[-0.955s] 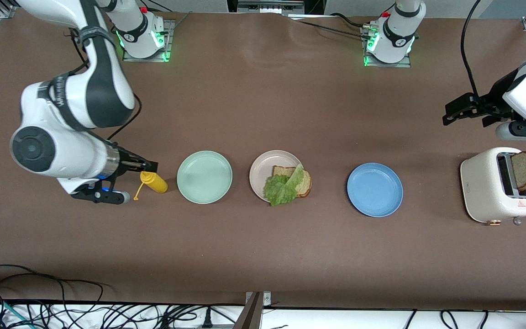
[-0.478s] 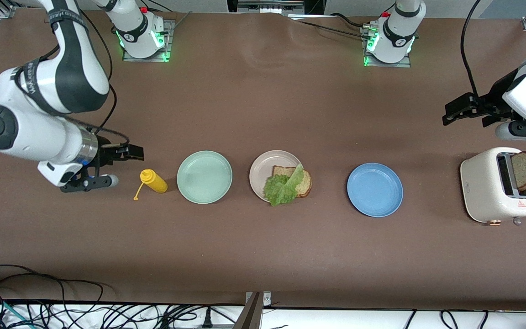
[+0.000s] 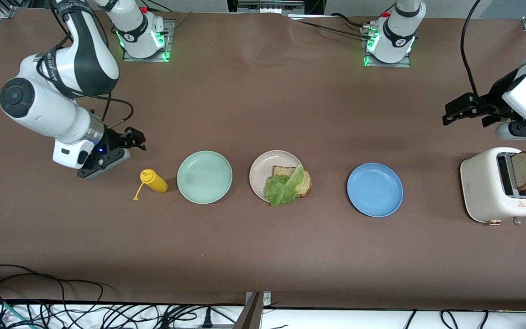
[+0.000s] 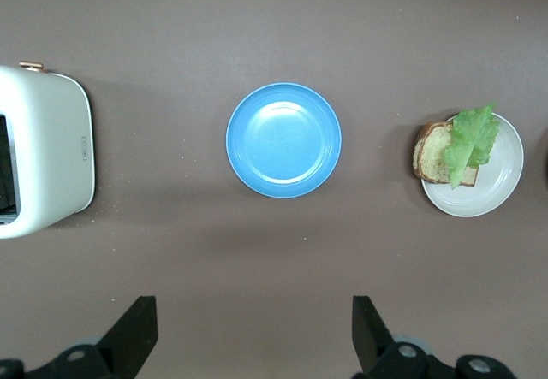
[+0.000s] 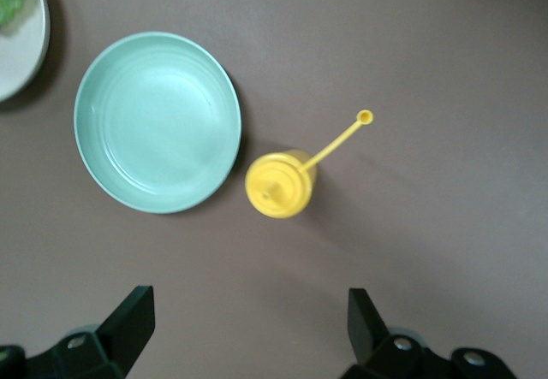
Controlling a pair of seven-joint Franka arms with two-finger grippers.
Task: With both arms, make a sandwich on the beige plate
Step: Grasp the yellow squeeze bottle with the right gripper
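While one bread slice [image 3: 302, 182] and lettuce [image 3: 283, 187] already sit on the beige plate [image 3: 263, 171] at mid-tabletop, the second slice [image 3: 525, 170] waits in the toaster [image 3: 491, 187] at three o'clock; left gripper [image 3: 455, 111] above it and right gripper [image 3: 134, 138] over the yellow bottle [image 3: 153, 181] hover, jaws apart, empty.

A yellow bottle [image 3: 154, 181] stands on the brown desk [image 3: 263, 256], its cap hanging loose on a strap, just beside a mint plate [image 3: 204, 177]. A blue plate [image 3: 375, 189] lies toward the left arm's end. A white toaster [image 3: 496, 185] with a bread slice [image 3: 524, 170] sticking up from its slot stands at that end.
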